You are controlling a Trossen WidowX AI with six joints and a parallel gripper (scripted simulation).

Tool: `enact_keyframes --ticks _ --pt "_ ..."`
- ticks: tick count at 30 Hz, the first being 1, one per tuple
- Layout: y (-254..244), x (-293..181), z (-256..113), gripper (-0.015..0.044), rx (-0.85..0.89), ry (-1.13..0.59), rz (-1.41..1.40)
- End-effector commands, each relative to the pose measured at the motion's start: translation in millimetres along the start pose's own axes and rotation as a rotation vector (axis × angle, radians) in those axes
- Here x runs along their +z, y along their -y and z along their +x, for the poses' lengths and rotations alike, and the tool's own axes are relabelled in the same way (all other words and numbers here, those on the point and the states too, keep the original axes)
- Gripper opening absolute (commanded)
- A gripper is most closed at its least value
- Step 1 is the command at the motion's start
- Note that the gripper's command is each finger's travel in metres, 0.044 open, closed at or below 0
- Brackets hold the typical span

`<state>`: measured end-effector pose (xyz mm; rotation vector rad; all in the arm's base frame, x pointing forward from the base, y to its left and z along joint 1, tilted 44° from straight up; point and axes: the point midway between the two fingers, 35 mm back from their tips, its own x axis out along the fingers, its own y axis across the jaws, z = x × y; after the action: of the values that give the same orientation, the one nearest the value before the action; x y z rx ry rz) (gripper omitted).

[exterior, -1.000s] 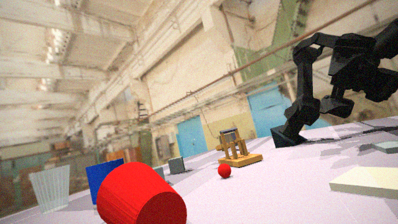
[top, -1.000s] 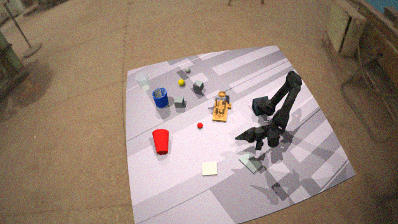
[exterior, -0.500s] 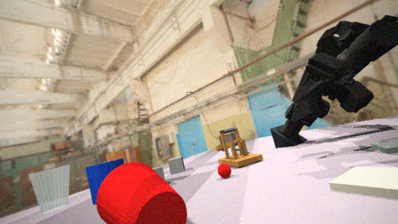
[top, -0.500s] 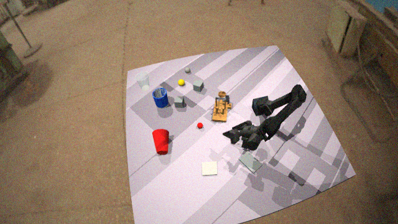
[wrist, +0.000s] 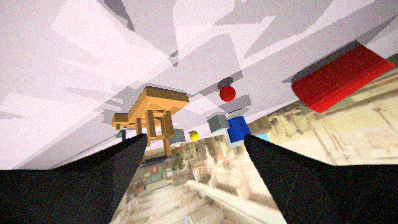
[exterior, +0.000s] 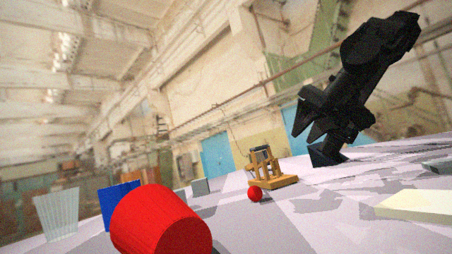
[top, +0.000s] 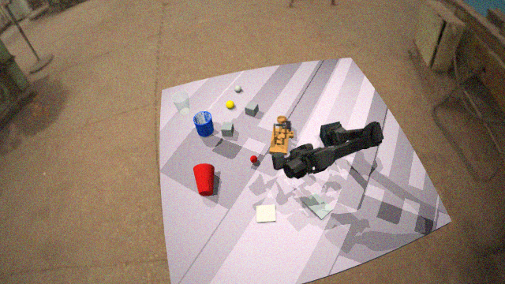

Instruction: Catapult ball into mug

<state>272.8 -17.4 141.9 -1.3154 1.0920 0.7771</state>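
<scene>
The orange catapult (top: 279, 143) (exterior: 273, 181) (wrist: 162, 101) stands on the table. Its cup (top: 282, 119) is at the end away from the red ball; whether anything lies in it is too small to tell. The red ball (top: 253, 158) (exterior: 254, 193) (wrist: 227, 93) rests on the table near the catapult's base. The blue mug (top: 204, 126) (exterior: 106, 199) (wrist: 239, 129) stands upright toward the left edge of the table in the top view. My gripper (exterior: 301, 139) (wrist: 197, 138) is open and empty, raised above the table near the catapult and tilted.
A red cup (top: 204, 179) (exterior: 152, 215) (wrist: 340, 80) lies on its side. A clear cup (top: 181, 102) (exterior: 58, 215) is beyond the mug. Grey blocks (top: 251, 110) (top: 227, 129), a yellow ball (top: 230, 104) and a whitish ball (top: 237, 89) lie near it. A cream square (top: 266, 213) and a grey-green tile (top: 321, 209) lie in front.
</scene>
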Motion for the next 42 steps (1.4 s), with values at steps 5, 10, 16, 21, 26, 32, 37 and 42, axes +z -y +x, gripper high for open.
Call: enact_keyframes --ticks 5,10,16,21,26,32,37,42 --pt "-6 -25 25 0.0440 0.224 0.104 0.038" --pt "-10 -40 36 0.0440 0.329 0.192 0.083" --pt "-15 -59 48 0.0440 0.427 0.319 0.157" --pt "-18 -75 55 0.0440 0.483 0.439 0.235" --pt "-21 -93 62 0.0440 0.511 0.566 0.326" --pt "-25 -118 69 0.0440 0.506 0.723 0.450" --pt "-26 -124 70 0.0440 0.498 0.761 0.483" --pt "-28 -119 76 0.0440 0.498 0.761 0.483"
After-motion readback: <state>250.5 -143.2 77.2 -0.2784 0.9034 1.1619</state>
